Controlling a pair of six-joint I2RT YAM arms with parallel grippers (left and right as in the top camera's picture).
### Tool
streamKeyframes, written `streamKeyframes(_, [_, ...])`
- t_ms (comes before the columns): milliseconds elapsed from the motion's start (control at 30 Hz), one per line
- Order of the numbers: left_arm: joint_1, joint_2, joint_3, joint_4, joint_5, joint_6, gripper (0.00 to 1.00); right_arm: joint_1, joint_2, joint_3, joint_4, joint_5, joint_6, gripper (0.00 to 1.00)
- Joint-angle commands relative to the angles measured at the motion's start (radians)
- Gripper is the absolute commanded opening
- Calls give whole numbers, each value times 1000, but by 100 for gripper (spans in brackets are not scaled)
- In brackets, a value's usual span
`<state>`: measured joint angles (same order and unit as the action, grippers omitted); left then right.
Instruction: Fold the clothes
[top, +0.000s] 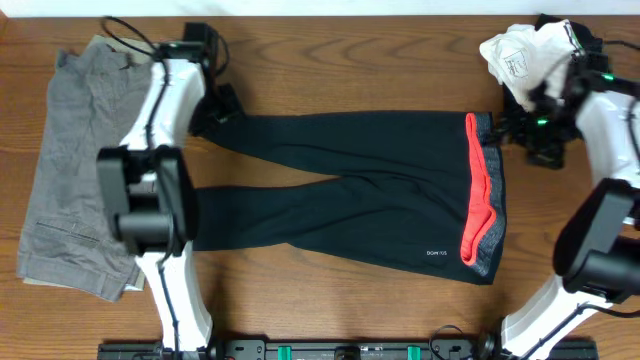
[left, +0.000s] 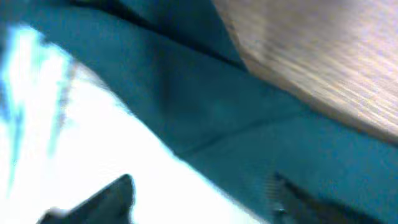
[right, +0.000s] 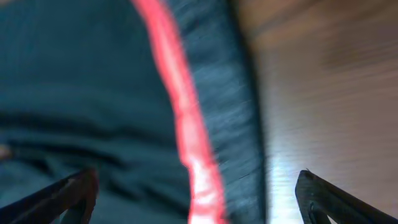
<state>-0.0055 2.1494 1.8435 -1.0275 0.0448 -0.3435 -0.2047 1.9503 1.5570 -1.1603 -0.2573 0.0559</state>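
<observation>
Well, the long black stretchy leggings (top: 350, 190) lie flat in the middle of the brown wooden bench (top: 330, 310). They run long-ways from side to side. The two legs point to the left arm. The coral-red and grey waistband (top: 482, 195) points to the right arm.

The left hand (top: 205, 118) is at the ankle end of the far leg. Its view is very blurry, but its fingers look apart and I see no cloth pinched between them. The right hand (right: 196, 199) is wide open. It hangs right over the far corner of the waistband, with the red stripe below it, and it grips nothing.

So each hand is close to its own end of the leggings, both on the far side. I think a fold could start from there, far leg over near leg.

A folded grey pair of trousers (top: 75, 170) lies past the left arm. A crumpled white cloth (top: 520, 55) sits in the far right corner.
</observation>
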Motion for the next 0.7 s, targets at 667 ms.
streamKeyframes(667, [-51, -106, -219, -33, 191, 89, 84, 368, -28, -60, -443, 560, 450, 95])
